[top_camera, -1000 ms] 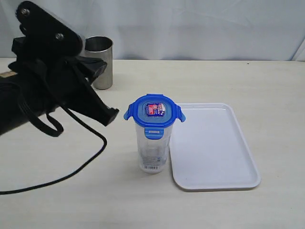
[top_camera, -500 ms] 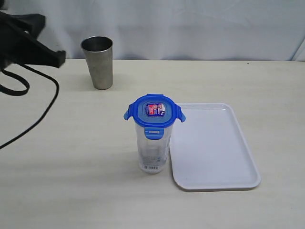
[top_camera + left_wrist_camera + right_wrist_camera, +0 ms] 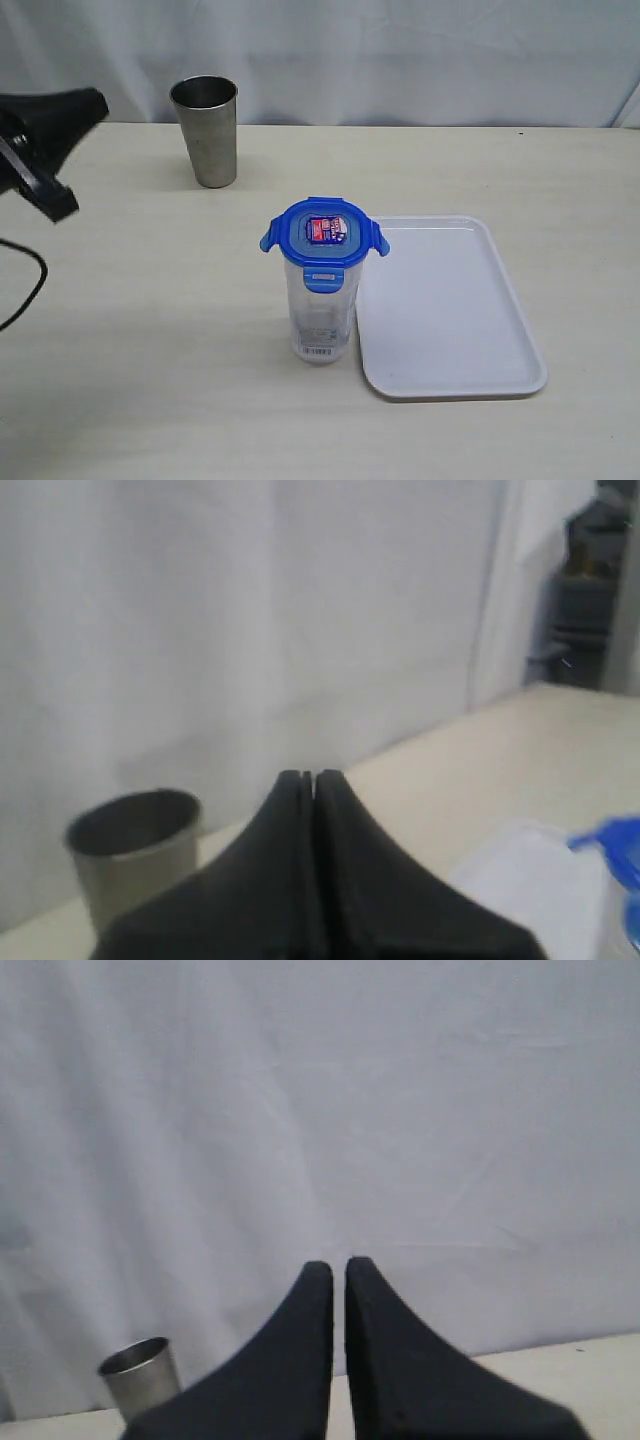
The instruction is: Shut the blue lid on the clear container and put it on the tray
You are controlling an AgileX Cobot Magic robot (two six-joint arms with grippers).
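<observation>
The blue lid [image 3: 323, 235] sits on top of the clear container [image 3: 320, 315], its two side flaps sticking outward. The container stands upright on the table, just left of the white tray [image 3: 450, 310] and not on it. My left gripper [image 3: 92, 103] is at the far left edge, well away from the container, shut and empty. In the left wrist view its fingers [image 3: 312, 777] are pressed together, with a corner of the lid [image 3: 620, 845] and the tray [image 3: 520, 870] beyond. My right gripper [image 3: 338, 1265] is shut on nothing, facing the curtain, and is outside the exterior view.
A steel tumbler [image 3: 205, 130] stands upright at the back left of the table, also visible as the tumbler [image 3: 135, 855] in the left wrist view and the tumbler [image 3: 140, 1375] in the right wrist view. A white curtain [image 3: 400, 50] hangs behind the table.
My left arm has pulled back from the middle left, in front of the tumbler, to the far left edge. The container, lid and tray have not moved.
</observation>
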